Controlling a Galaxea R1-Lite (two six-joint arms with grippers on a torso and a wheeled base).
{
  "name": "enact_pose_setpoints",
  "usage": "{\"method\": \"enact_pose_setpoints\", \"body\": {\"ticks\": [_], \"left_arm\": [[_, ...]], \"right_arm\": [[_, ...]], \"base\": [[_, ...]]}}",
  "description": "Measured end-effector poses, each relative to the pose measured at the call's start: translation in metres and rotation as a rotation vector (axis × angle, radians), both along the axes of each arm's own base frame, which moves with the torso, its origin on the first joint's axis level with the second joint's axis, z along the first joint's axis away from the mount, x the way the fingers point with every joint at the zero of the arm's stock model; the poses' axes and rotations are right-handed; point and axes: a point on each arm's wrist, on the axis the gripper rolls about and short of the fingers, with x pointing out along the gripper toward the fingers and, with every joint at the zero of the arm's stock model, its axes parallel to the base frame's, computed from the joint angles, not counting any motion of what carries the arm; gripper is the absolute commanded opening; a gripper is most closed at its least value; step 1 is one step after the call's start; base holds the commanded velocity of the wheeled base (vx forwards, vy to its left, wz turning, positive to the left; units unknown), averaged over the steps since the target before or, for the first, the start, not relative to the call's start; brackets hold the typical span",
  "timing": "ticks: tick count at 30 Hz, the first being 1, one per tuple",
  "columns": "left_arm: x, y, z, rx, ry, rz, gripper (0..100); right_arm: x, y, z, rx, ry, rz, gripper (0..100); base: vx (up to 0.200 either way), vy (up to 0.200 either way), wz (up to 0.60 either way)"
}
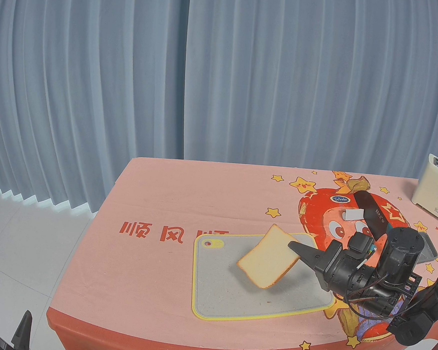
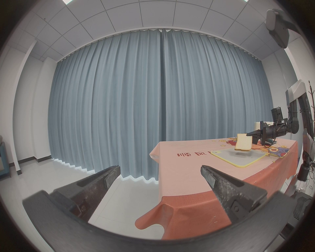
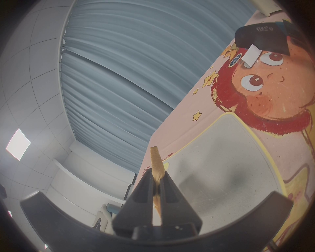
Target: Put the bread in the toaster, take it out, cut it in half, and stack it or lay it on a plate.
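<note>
Right gripper [image 1: 297, 249] pinches one edge of a bread slice [image 1: 268, 257], lifted clear and tilted above the cutting board [image 1: 230, 289], about to be let go onto it.

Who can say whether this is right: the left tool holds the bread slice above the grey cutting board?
Not quite. It is the right tool that holds the bread slice above the grey cutting board, as the head view shows.
</note>
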Motion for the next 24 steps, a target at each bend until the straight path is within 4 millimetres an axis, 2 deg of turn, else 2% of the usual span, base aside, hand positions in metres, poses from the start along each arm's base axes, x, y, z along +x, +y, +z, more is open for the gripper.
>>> {"method": "enact_pose_setpoints", "body": {"ticks": [8,9,24], "left_arm": [[0.0000,0.0000,0.0000,0.000,0.000,0.000,100],[0.0000,0.0000,0.0000,0.000,0.000,0.000,100],[0.0000,0.0000,0.0000,0.000,0.000,0.000,100]], "right_arm": [[0.0024,0.0034,-0.0054,-0.012,0.014,-0.001,0],[0.0023,0.0037,-0.0057,-0.012,0.015,0.000,100],[0.0020,0.0046,-0.0064,-0.029,0.007,-0.007,100]], "base": [[0.000,0.000,0.00],[0.000,0.000,0.00],[0.000,0.000,0.00]]}}
